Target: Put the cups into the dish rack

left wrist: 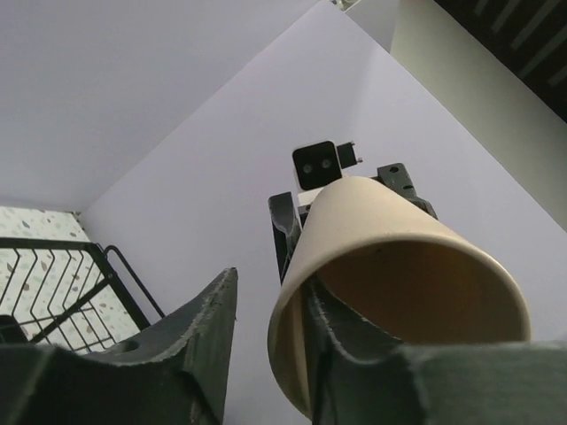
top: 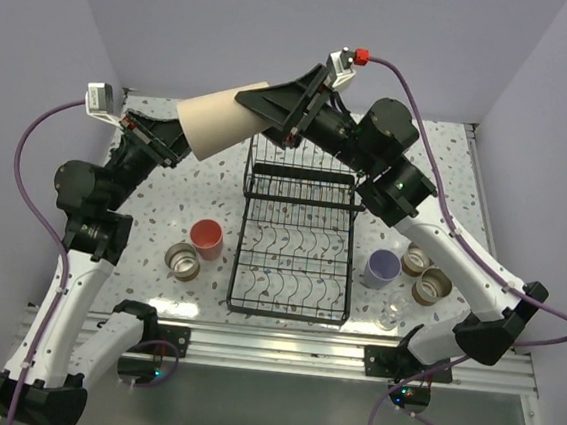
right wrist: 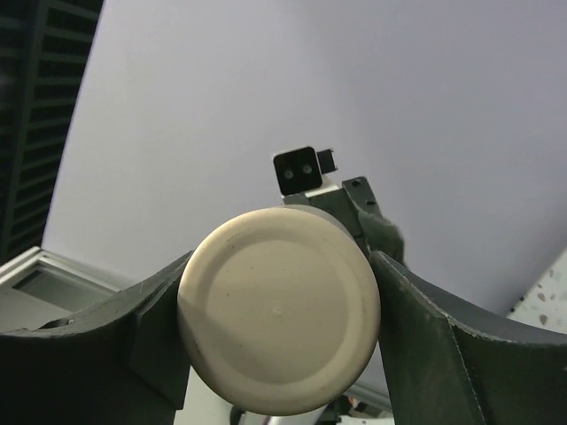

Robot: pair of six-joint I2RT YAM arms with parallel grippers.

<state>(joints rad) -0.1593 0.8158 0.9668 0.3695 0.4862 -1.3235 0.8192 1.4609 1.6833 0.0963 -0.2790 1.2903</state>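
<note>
Nearest the front edge of the speckled surface (top: 164,201) we logged one tiny clear glass (top: 390,313), right of the dish rack (top: 296,244).

Next back, left of the rack: one tan cup (top: 182,260) and the pink cup (top: 206,238).

Right of the rack: the lavender cup (top: 382,268) and two tan cups (top: 432,285).

Farthest, raised near the rack's far left corner: the tall beige cup (top: 221,126), on its side.
- The right end effector (right wrist: 282,266) clasped its base.
- The left end effector (left wrist: 267,297) sat at its rim with jaws parted, the outer finger clear of the wall.

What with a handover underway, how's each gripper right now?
Left gripper: open, one jaw clear of the beige cup.
Right gripper: closed on the cup's base.
</note>
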